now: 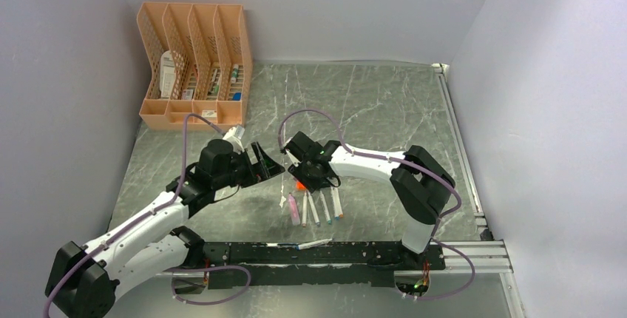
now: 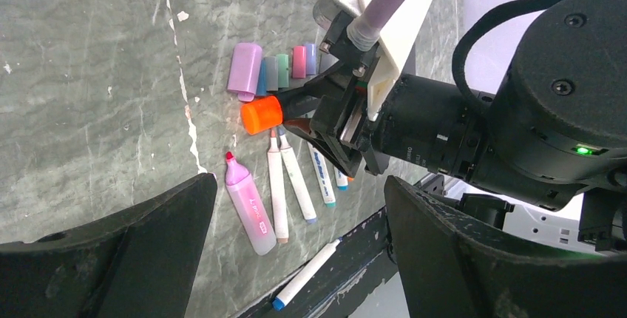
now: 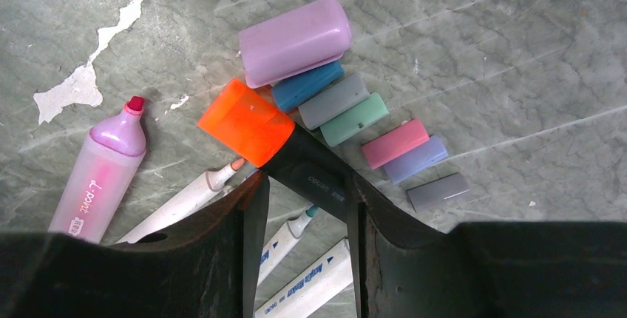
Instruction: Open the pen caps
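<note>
My right gripper is shut on a black marker barrel that carries the chunky orange cap; the cap points left just above the table. Loose caps lie in a row beside it: pale purple, blue, grey, teal, pink and a few more. My left gripper is open and empty, facing the orange cap from a short distance. In the top view the left gripper and right gripper are close together mid-table.
An uncapped pink highlighter and several uncapped white pens lie side by side. A white pen with a blue end lies on the black rail. An orange file organizer stands at the back left.
</note>
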### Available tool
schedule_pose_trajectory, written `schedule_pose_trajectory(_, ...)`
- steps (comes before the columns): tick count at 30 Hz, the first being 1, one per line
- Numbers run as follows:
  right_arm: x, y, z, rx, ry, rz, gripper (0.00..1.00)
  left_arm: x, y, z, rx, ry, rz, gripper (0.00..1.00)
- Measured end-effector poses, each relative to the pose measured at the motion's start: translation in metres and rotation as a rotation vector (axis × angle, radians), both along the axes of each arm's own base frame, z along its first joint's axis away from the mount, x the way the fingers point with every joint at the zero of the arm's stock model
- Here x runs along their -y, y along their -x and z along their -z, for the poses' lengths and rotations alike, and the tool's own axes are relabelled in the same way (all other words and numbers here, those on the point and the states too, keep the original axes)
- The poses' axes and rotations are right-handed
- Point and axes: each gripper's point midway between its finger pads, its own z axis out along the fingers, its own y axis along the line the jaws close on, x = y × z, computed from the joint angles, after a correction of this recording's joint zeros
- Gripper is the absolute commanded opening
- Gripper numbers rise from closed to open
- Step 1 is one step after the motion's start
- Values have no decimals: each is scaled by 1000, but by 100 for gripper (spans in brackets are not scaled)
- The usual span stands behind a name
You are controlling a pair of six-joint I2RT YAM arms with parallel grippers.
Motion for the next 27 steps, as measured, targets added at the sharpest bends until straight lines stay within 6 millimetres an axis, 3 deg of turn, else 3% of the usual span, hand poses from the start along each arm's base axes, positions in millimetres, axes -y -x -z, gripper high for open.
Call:
schedule_pose_trajectory(8,-1,0,1,-2,-1,-7,36,1,0,2,-8,-1,6,94)
schedule_pose_trajectory(27,-12,5,11,-57,-21,-63,41,2,1,5,-19,-3,14,94)
